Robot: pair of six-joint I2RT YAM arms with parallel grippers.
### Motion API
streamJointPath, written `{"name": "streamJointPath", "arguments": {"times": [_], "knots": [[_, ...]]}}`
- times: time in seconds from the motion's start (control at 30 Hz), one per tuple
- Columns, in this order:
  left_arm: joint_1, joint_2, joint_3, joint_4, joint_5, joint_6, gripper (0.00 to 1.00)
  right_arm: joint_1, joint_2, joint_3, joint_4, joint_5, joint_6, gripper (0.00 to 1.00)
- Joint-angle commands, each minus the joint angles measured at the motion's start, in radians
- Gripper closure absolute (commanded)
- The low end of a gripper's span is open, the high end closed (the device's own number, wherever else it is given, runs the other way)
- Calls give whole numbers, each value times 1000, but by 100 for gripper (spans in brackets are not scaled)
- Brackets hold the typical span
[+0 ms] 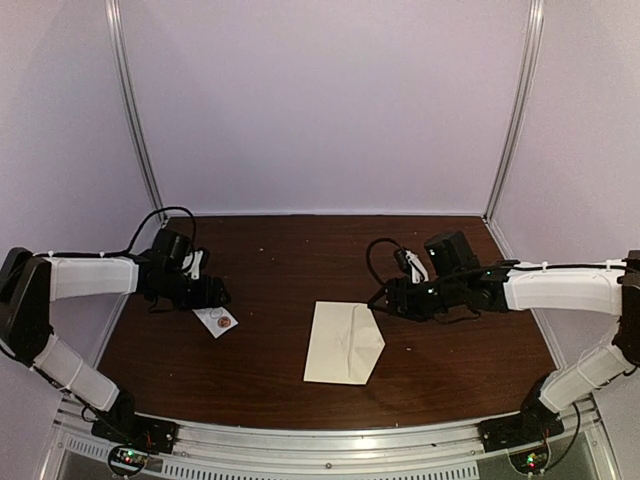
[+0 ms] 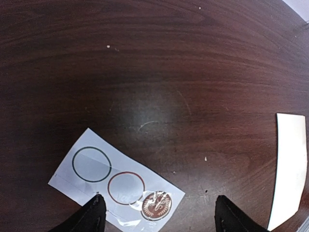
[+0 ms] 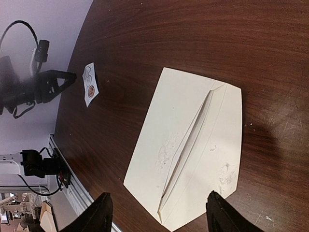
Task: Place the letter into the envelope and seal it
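Note:
The cream envelope lies flat on the dark wooden table, a little right of centre, its pointed end toward the right arm. In the right wrist view the envelope shows a slightly raised fold running along it. No letter is visible. My right gripper hovers open just above the pointed end, and the right gripper holds nothing. My left gripper stands open over the small white sticker card. In the left wrist view the left gripper straddles the card's near end, where a brown seal sticker sits.
The sticker card carries two empty circles beside the brown seal. The envelope's edge shows at the right of the left wrist view. Lilac walls enclose the table, and a metal rail runs along its near edge.

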Motion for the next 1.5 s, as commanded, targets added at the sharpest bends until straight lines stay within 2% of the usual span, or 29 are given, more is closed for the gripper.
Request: {"name": "streamJointPath", "arguments": {"times": [0.0, 0.23, 0.43, 0.7, 0.9, 1.13, 1.3, 1.47], "knots": [[41, 46, 2, 25, 40, 50, 21, -17, 14, -9, 44, 13, -8, 32], [49, 116, 42, 16, 26, 81, 20, -35, 24, -31, 69, 1, -14, 32], [49, 192, 41, 37, 101, 83, 20, -93, 48, -76, 115, -27, -33, 28], [37, 221, 13, 95, 210, 64, 21, -137, 133, -74, 152, -74, -69, 27], [-68, 234, 17, 136, 269, 85, 21, -138, 179, -71, 170, -84, -76, 27], [-213, 298, 94, 123, 290, 173, 21, -139, 194, -74, 165, -76, -84, 27], [-280, 320, 145, 87, 253, 232, 22, -146, 196, -80, 167, -71, -89, 27], [-300, 234, 196, 96, 154, 193, 22, -159, 231, -62, 180, -87, -103, 27]]}}
